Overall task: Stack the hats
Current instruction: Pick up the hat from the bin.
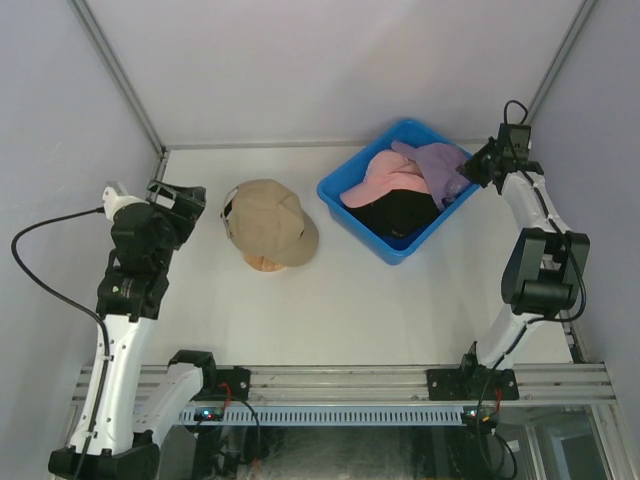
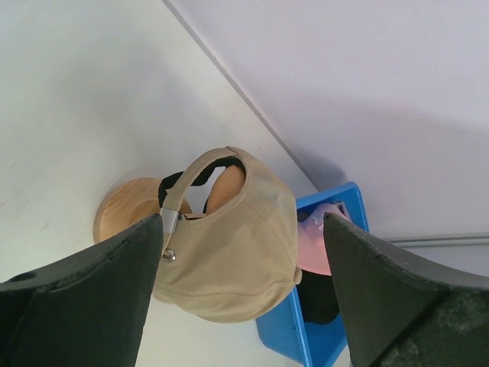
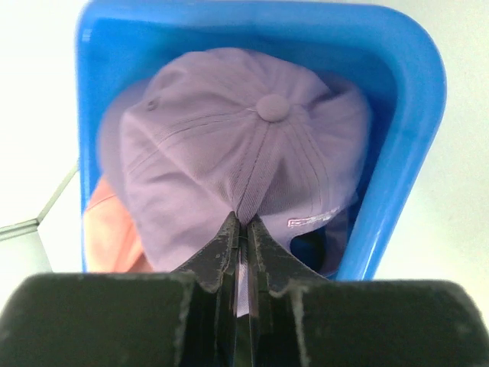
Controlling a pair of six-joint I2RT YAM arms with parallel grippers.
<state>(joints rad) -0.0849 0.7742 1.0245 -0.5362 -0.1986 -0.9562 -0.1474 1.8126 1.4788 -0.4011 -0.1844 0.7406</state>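
Top: tan cap [image 1: 270, 222] covers most of the wooden stand [image 1: 265, 263]. Blue bin [image 1: 400, 250] on the desk [image 1: 400, 320] holds the pink cap [image 1: 385, 178], a half-buried black cap [image 1: 400, 212], and the purple cap [image 1: 440, 165] at my right gripper [image 1: 462, 180].
Left wrist: my left gripper [image 2: 241, 222] has its fingers wide apart, short of the tan cap; the bin is cut off behind it.
Right wrist: fingers pinched together on purple cap fabric; pink cap mostly hidden.
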